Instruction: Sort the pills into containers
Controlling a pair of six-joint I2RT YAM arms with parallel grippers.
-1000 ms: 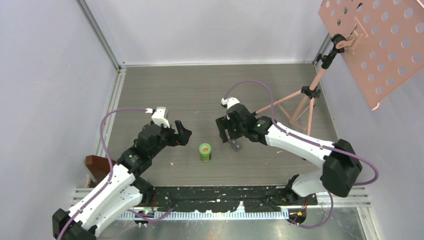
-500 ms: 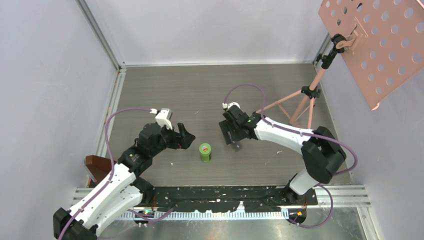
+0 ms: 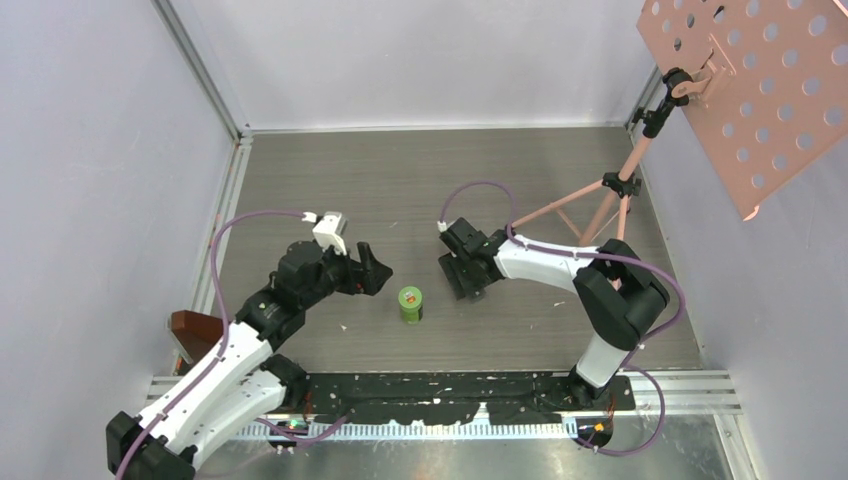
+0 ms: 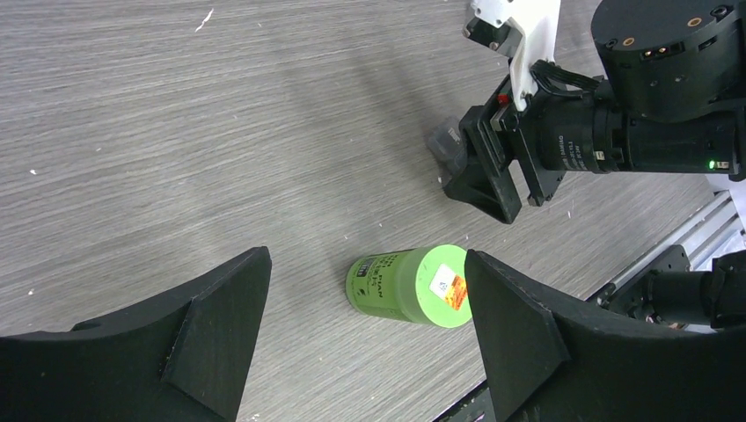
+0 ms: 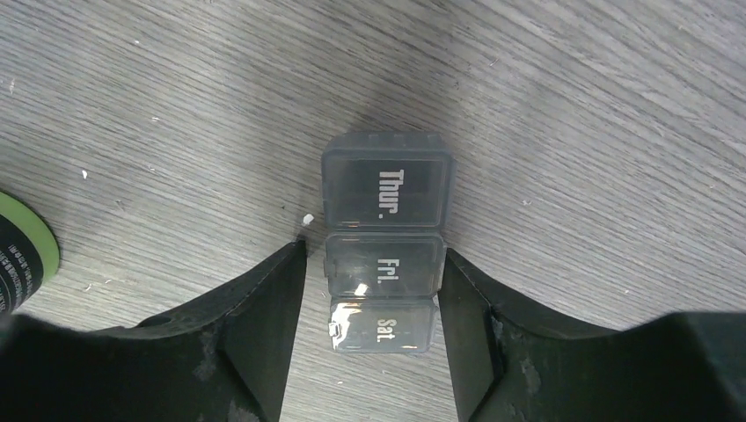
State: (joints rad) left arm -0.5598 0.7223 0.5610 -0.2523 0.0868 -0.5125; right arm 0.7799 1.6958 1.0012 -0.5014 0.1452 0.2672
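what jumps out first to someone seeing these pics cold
The bright green bottle stands alone mid-table, just in front of the open fingers of the left gripper. Just right of it, the right gripper straddles a grey pill case lettered Thur., Fri., Sat. A pink perforated panel on a stand fills the far right corner.

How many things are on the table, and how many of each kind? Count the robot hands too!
Green bottle: 1
Grey pill case with day lids (Thur., Fri., Sat.): 1
Pink stand: 1
Robot hands: 2, the left hand and the right hand
Total: 5
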